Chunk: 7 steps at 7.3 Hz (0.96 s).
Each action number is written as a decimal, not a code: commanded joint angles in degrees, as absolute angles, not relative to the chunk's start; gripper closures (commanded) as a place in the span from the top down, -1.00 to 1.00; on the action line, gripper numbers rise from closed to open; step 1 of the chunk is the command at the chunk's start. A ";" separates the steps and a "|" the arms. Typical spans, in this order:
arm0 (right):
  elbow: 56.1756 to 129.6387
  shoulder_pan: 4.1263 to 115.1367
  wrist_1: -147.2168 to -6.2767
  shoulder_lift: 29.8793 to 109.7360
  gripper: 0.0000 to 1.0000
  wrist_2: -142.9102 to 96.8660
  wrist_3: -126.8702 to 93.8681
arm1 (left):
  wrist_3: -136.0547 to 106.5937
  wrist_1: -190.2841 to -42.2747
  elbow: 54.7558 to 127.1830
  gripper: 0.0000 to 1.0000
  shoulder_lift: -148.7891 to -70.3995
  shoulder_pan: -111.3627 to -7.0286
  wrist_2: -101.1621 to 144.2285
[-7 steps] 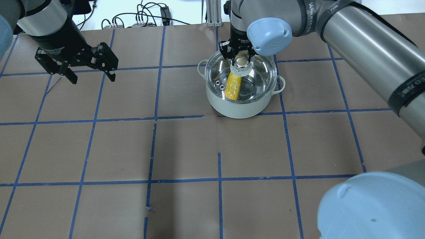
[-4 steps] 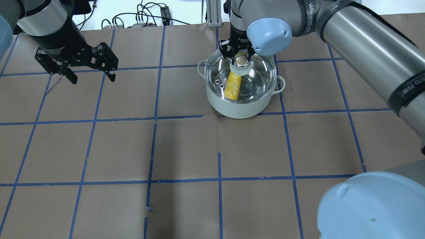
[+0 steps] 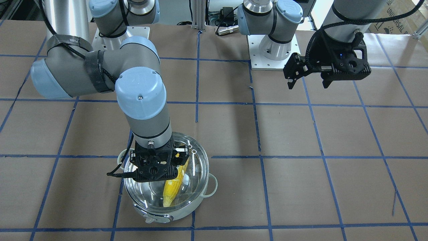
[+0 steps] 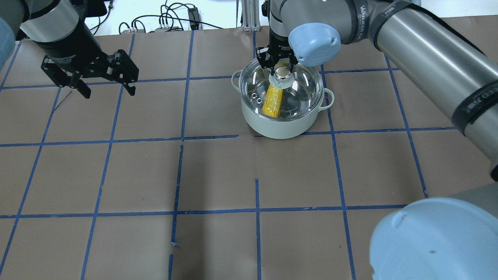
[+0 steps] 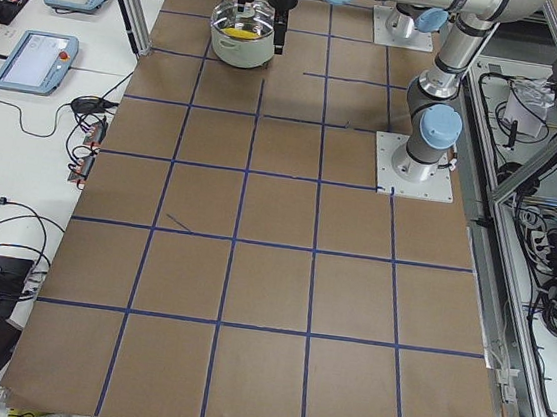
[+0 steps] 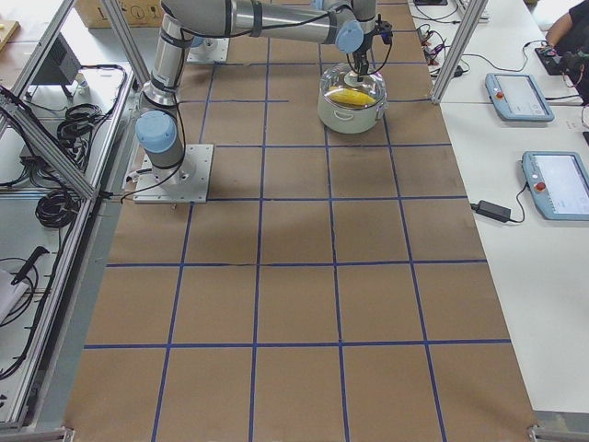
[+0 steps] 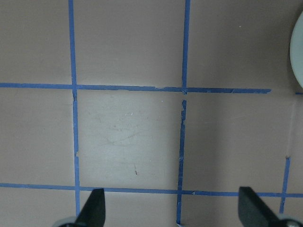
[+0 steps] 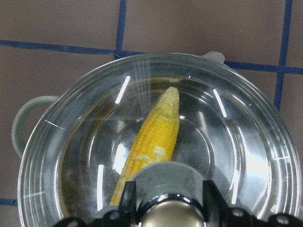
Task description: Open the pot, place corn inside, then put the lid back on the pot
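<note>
At the pot's centre, right gripper [image 4: 281, 68] is clamped on the knob of the lid [image 4: 301, 90], one finger on each side. Lid covers the pot [image 4: 276, 126] mouth, rim over rim. Whether it is fully seated or just above, I can't tell. Corn [image 4: 272, 101] lies slanted on the pot floor under the glass, pale tip pointing away from the robot.

Judgement: last step, lid replacement, nearly done. Next move calls for confirming the lid is bearing on the rim, then opening the jaws and lifting straight up — no sideways drag on the knob.

Left gripper [image 4: 109, 91] hangs wide open over bare table [image 4: 218, 175], well apart from the pot, holding nothing.

Count: one pot, one lid, one corn, two grippers.
</note>
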State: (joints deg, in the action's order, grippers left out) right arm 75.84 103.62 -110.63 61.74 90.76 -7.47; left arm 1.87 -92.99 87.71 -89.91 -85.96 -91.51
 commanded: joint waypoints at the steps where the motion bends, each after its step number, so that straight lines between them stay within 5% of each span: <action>1: 75.24 103.62 -110.65 62.13 0.17 90.79 -7.56 | 1.85 -92.99 87.71 1.00 -89.91 -85.96 -91.49; 4: 70.67 102.93 -107.95 64.51 0.40 90.88 -6.60 | 1.93 -92.99 87.71 1.00 -89.91 -85.96 -91.41; 5: 71.53 101.96 -107.84 65.99 0.99 90.88 -6.33 | 1.93 -92.99 87.71 1.00 -89.91 -85.96 -91.49; 7: 72.94 98.64 -103.47 70.99 1.00 90.88 -4.14 | 1.93 -92.99 87.71 1.00 -89.91 -85.96 -91.49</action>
State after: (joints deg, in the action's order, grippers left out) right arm 72.17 100.83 -106.04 67.94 90.88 -5.51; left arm 1.93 -92.99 87.71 -89.91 -85.96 -91.48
